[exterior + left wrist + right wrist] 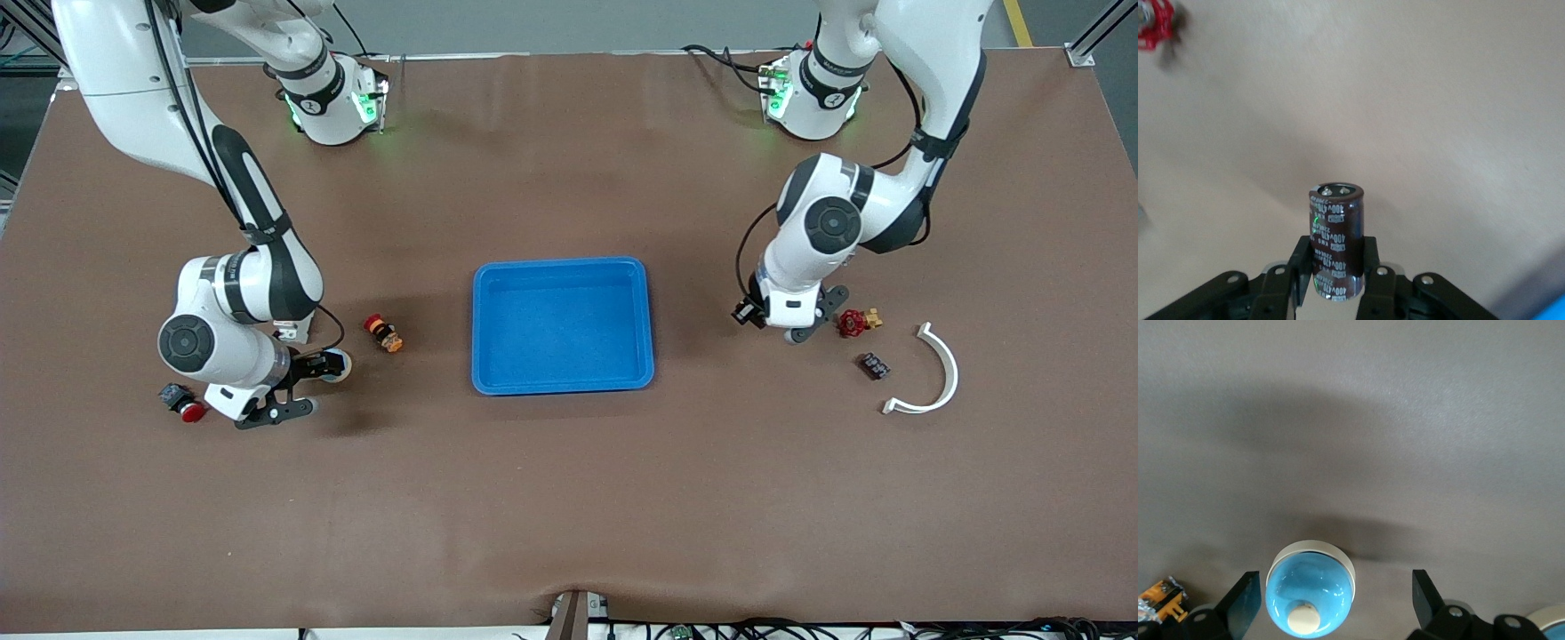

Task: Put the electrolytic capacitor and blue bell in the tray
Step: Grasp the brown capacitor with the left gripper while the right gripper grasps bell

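Tray (563, 325) sat mid-table between the two arms, nothing in it. Neither part delivered yet; both placements remained.

Left gripper (1336, 277) was clamped on the capacitor (1337, 243), a dark brown can held by its lower body, top end clear of the fingers, lifted off the table. From the front the left gripper (749, 313) hung over bare table between the tray and a red valve wheel (853, 323). By my reading this half was furthest along: pick done, carry and release left.

Right gripper (1336, 603) stood wide, fingers either side of the blue bell (1310, 597) but not touching it; the gap on one side was much wider than on the other. Bell rested on the table at the right arm's end (338, 364). Grasp not yet made.

Room: a clear strip of table lay between each gripper and the tray's raised rim, which each load must clear. An orange and black part (384, 334) sat just beside the bell, toward the tray. A red button switch (183, 404), a small dark block (875, 365) and a white curved bracket (933, 373) lay off any direct path.
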